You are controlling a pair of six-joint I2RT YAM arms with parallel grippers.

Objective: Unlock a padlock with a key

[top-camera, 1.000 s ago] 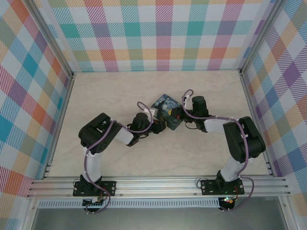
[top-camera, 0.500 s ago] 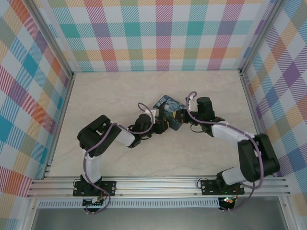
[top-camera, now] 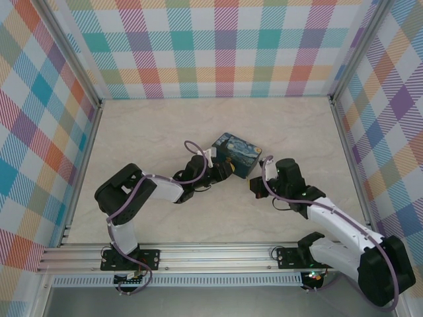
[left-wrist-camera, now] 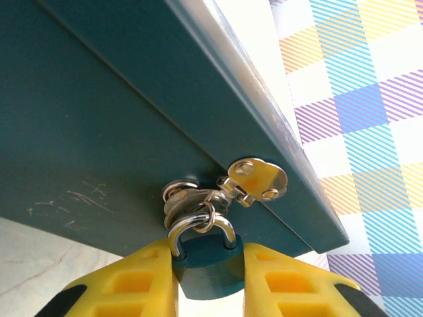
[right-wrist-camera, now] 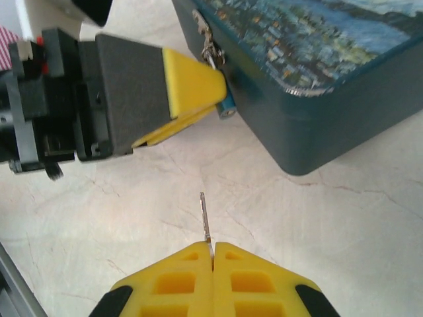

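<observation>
Left gripper [top-camera: 223, 173] sat at the near-left side of the blue painted box [top-camera: 238, 148], its yellow fingers [left-wrist-camera: 142, 277] clamped on either side of the padlock [left-wrist-camera: 208, 272]. The body looked teal in the left wrist view. The thin shackle [left-wrist-camera: 201, 226] was seated shut through the ring of the hasp [left-wrist-camera: 254, 179] on the box front, so the lock was not opened. Right gripper [right-wrist-camera: 213, 248] hovered over the marble-patterned table [right-wrist-camera: 317, 218] with its fingers pressed together on the key [right-wrist-camera: 205, 216], blade pointing forward toward the padlock but well apart from it. Judged: both grasps done; aligning, insertion and turning not yet done. Keyhole could not be made out.
</observation>
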